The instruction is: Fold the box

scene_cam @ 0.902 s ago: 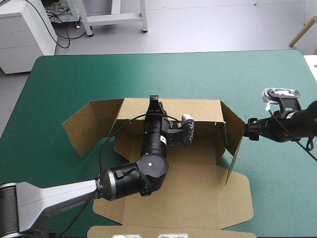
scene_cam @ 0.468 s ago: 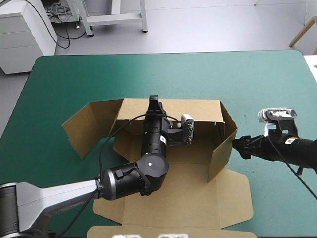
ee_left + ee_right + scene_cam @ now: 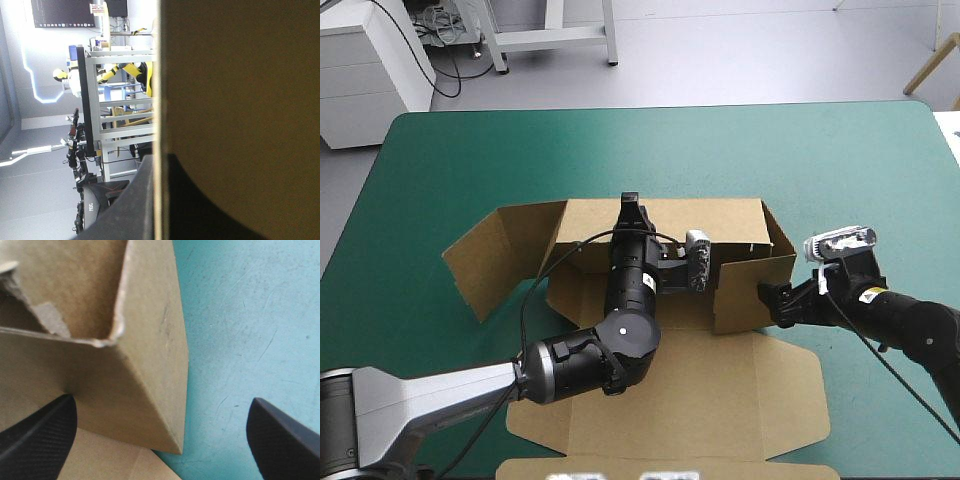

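Observation:
The brown box (image 3: 720,400) lies at mid-table with its back wall (image 3: 730,218) raised. My left gripper (image 3: 630,205) sits on that wall's top edge, shut on the box. In the left wrist view the board (image 3: 240,100) runs between the black fingers (image 3: 125,210). The right side flap (image 3: 750,290) stands folded inward in front of the back wall. My right gripper (image 3: 767,300) is open just outside it. In the right wrist view the flap's lower corner (image 3: 150,390) lies ahead, between the spread fingers (image 3: 40,430). The left side flap (image 3: 490,260) still angles outward.
The box's flat front panels (image 3: 670,460) reach the table's near edge. Teal-green cover (image 3: 770,150) stretches beyond the back wall and to the right of the box (image 3: 240,315). My left arm (image 3: 580,365) lies across the box floor.
My right gripper moved left toward the box, swinging the right side flap from pointing outward to lying inward in front of the back wall. The left arm stayed still.

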Controlling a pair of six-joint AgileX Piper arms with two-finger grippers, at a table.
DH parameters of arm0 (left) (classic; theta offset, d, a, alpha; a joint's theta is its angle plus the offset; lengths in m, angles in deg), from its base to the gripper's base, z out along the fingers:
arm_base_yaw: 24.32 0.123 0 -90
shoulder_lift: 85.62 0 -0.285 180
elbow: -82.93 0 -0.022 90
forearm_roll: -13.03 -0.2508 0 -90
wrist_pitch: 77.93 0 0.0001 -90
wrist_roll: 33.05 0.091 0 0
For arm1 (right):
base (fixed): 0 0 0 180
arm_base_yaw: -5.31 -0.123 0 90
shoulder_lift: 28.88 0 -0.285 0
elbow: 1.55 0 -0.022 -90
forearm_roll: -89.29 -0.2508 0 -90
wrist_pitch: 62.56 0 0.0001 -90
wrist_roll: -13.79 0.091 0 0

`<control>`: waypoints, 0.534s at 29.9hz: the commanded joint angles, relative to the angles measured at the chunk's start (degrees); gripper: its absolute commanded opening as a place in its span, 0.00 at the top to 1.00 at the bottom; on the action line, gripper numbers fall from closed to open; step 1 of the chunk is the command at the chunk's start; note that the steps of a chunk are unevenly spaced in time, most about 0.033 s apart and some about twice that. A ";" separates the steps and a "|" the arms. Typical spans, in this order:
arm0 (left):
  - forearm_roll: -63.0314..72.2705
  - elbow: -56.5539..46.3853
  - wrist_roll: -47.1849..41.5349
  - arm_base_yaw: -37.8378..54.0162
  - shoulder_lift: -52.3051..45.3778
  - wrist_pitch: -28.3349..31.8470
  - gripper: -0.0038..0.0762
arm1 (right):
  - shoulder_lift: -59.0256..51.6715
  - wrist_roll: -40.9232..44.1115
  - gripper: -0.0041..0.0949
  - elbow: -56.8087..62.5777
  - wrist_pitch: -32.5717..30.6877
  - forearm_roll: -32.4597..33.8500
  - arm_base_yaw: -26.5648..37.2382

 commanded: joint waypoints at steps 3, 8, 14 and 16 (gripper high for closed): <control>-4.05 1.60 -1.06 -0.22 -2.15 -1.38 0.96 | -0.20 11.46 0.12 -1.53 9.26 11.16 -8.11; -4.05 1.60 -1.06 -0.22 -2.15 -1.38 0.96 | 2.00 18.87 0.12 -1.40 12.75 17.53 -14.22; -4.05 1.60 -1.06 -0.22 -2.15 -1.38 0.96 | 4.99 32.58 0.12 -1.40 18.29 30.00 -19.91; -4.05 1.60 -1.06 -0.22 -2.15 -1.29 0.96 | 5.63 35.65 0.12 -1.40 19.25 33.03 -20.77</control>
